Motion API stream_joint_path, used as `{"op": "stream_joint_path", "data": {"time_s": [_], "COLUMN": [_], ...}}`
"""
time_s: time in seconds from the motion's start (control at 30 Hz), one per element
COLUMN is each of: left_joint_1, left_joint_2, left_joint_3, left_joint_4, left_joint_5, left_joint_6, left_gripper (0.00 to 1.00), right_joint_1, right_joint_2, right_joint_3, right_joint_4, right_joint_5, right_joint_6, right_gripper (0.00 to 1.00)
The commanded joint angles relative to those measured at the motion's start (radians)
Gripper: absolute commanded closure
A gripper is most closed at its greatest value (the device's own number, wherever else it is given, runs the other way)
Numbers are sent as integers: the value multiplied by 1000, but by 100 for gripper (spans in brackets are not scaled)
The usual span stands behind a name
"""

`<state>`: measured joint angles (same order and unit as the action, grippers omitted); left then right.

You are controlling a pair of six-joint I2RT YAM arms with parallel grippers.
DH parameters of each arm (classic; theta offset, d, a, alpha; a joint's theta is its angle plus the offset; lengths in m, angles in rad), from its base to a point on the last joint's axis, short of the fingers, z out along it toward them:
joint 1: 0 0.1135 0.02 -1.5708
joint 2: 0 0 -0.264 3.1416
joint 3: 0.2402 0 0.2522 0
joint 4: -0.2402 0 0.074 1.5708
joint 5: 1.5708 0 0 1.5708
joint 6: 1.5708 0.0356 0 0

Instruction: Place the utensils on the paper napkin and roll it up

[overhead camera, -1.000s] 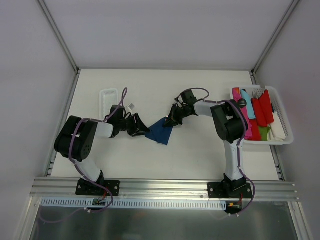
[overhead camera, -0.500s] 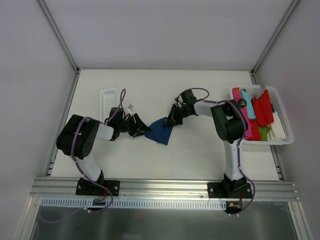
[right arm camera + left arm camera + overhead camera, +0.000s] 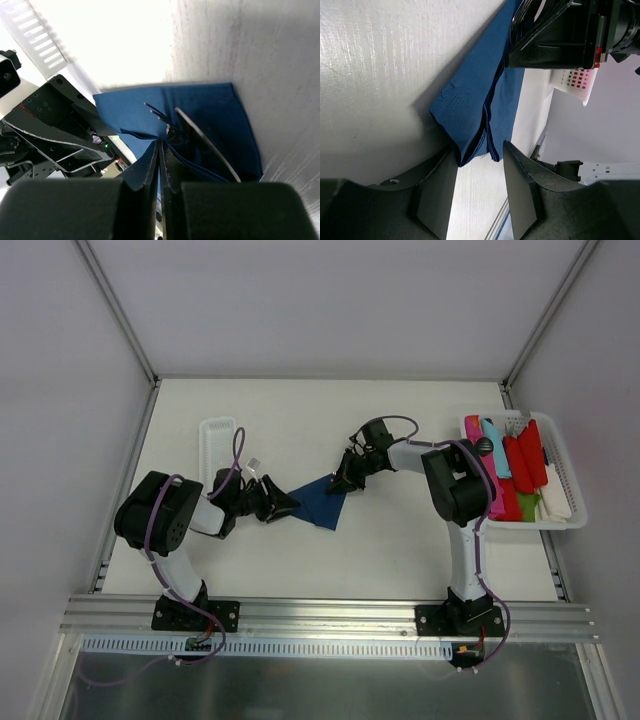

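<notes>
The navy paper napkin lies partly folded at mid-table. In the right wrist view, silver utensils lie on the napkin: thin fork tines and a long flat piece. My right gripper sits at the napkin's far right edge, and its jaws are shut on a fold of the napkin. My left gripper is at the napkin's left corner. Its jaws are open, with the layered corner of the napkin reaching between the two fingers.
A long white tray lies at the back left. A white basket at the right edge holds red, pink and turquoise folded napkins. The right gripper's black body is close in front of the left wrist camera.
My left gripper has shifted slightly nearer and lower along the napkin's left corner. The right arm and the napkin have stayed put.
</notes>
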<state>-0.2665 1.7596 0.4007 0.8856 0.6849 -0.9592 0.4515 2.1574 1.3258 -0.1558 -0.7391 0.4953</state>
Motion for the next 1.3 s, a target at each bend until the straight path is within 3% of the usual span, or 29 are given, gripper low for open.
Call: {"op": "stream_joint_path", "data": {"time_s": [0.0,0.2,0.47,0.87,1.27], "left_joint_1": [4,-4,-4,-2,-11], "left_joint_2": [29,24,55,-69,-158], "left_joint_3": [-39,-69,-4,44,110], "left_joint_4": [-64,-27,-7,-161,-218], "left_joint_5": [-73,-94,-156,-300,-185], "left_joint_6": [24,-3,-18,30,47], "left_gripper": [57,57,57,61,89], "right_joint_1": [7,7,7,9,9], "right_joint_2": [22,22,25,24,21], "right_joint_3": [13,13,18,16,19], "right_joint_4": [-65,-65,-71,-79,-90], "right_joint_5": [75,76,76,83,93], "right_joint_6": [-34,-34,-34,-34,-35], "right_gripper": [94,95,95,95,96]}}
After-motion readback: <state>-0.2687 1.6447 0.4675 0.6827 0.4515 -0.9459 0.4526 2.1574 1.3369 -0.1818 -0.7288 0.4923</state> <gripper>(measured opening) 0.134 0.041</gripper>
